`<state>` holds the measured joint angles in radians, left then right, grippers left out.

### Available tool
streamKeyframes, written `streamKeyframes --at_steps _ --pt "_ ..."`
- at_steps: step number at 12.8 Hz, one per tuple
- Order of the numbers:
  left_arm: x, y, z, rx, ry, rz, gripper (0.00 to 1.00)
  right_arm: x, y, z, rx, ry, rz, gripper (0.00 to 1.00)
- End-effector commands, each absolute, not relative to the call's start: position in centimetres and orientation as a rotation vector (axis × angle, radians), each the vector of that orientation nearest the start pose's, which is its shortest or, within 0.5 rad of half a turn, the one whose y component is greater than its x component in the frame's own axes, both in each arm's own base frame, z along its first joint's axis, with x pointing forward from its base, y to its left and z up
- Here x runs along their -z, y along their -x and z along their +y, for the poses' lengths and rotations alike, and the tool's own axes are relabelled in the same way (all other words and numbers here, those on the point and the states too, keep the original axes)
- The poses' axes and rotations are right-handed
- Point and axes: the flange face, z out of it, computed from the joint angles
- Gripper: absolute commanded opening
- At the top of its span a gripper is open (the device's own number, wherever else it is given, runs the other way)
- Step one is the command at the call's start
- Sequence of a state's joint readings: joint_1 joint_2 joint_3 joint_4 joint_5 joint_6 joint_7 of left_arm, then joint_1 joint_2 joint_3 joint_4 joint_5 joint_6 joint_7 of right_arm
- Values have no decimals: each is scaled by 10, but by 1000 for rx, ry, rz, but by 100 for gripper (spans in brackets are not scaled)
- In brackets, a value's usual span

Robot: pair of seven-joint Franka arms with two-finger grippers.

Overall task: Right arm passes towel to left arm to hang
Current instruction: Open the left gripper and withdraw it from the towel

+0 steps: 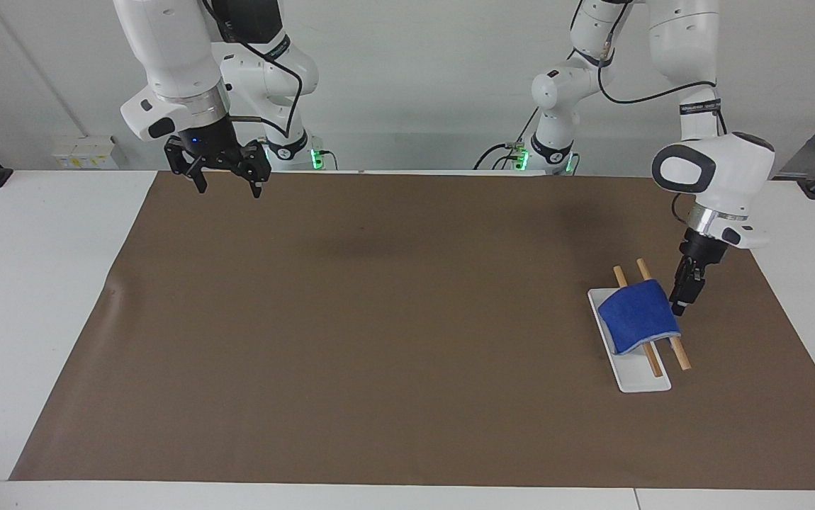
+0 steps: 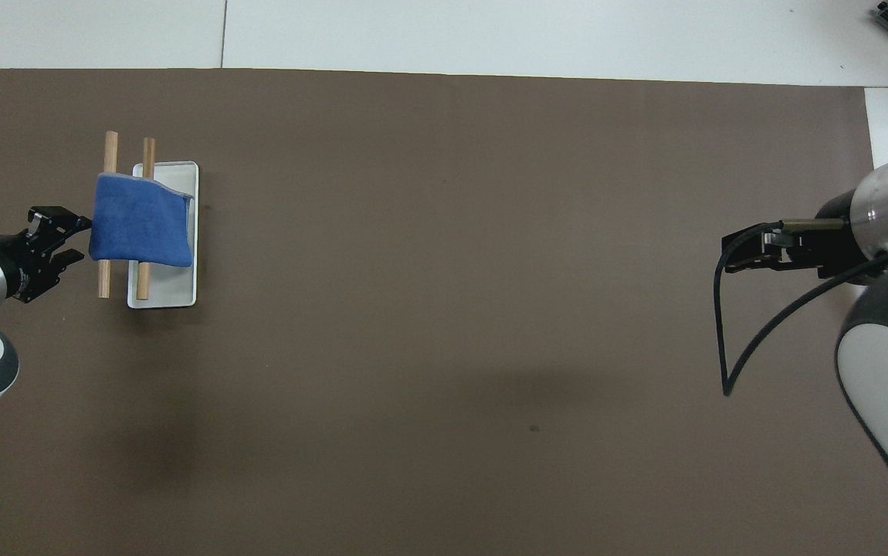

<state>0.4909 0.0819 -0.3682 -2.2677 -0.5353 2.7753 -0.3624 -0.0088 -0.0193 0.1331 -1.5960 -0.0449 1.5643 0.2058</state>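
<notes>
Towel [image 1: 638,314] draped over two rods [image 1: 677,346], left jaws parted beside it, right jaws spread, empty

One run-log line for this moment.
small blue cloth towel: draped over two wooden rods | left claw: open beside it | right claw: open, waiting

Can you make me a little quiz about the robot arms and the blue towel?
1. True or false: the towel lies flat on the brown mat.
2. What is the towel draped over?
A. two wooden rods on a white tray
B. a metal hook
C. the right gripper
3. Which gripper is right beside the towel with its fingers apart, the left gripper or the right gripper?

Key:
1. False. It hangs over the rods.
2. A.
3. The left gripper. The right gripper waits, open, over the mat's edge at the right arm's end of the table.
</notes>
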Motion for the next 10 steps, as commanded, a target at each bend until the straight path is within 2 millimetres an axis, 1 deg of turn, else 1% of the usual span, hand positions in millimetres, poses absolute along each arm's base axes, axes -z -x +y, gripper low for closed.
streamKeyframes --at_steps 1,2,3,4,5,7,8,9,10 --pt "-384 -569 108 626 3123 -1543 59 -629 -539 61 -23 3169 110 100" --pt "-396 -579 112 577 3161 -1541 59 -628 -540 60 -25 3169 113 100" --pt "-405 -583 121 542 3176 -1520 58 -628 -539 60 -23 3169 113 100" --pt "-411 -587 123 505 3190 -1429 58 -629 -539 60 -21 3169 113 100" --pt "-412 -588 128 479 3190 -1380 58 -628 -539 60 -25 3169 110 100" --pt "-423 -592 130 445 3202 -1325 58 -629 -539 59 -21 3169 113 100" --pt "-435 -597 130 420 3216 -1275 58 -628 -540 59 -21 3169 110 100" --pt "-446 -604 131 360 3234 -1222 57 -628 -539 59 -23 3169 108 100" --pt "-461 -607 130 313 3242 -1168 57 -629 -540 59 -18 3169 108 100"
